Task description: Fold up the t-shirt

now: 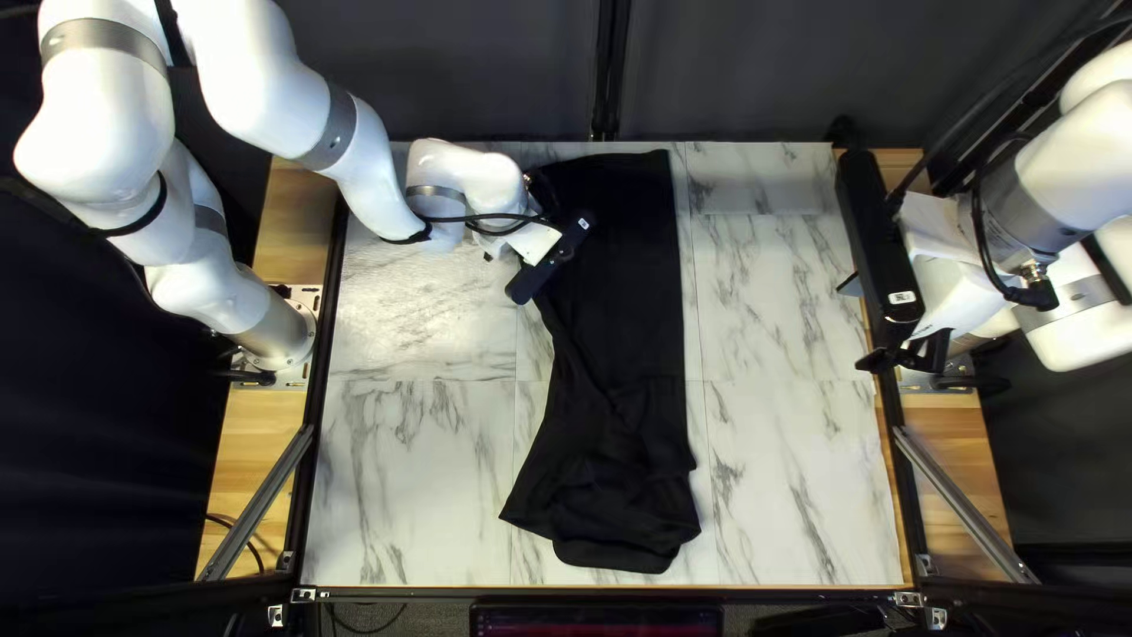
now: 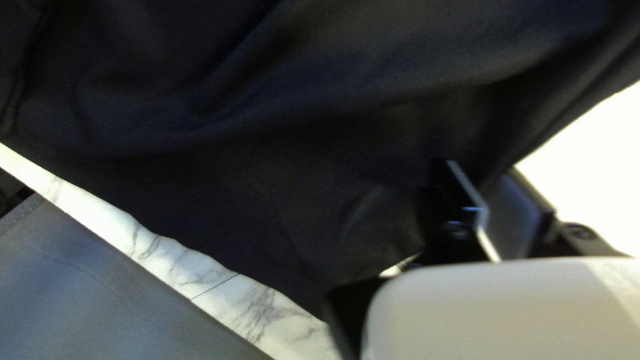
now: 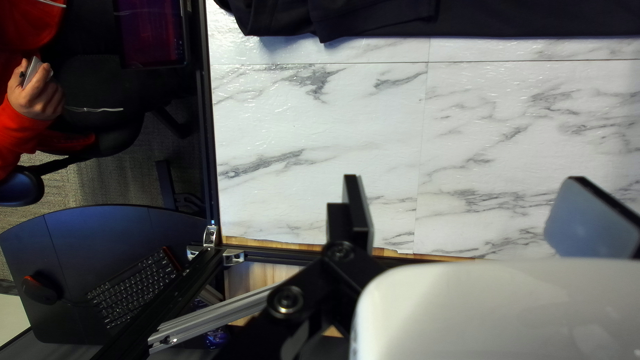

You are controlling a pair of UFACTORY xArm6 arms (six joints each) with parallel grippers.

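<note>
Arched across the frame's upper left with the left arm [image 1: 265,83], dipping its wrist [image 1: 478,183] and angling the left gripper [image 1: 552,257] at upper centre. Bent at the right edge with the right arm [image 1: 1079,153], holding the right gripper [image 1: 873,248] open, with fingers [image 3: 360,213] wide apart.
</note>
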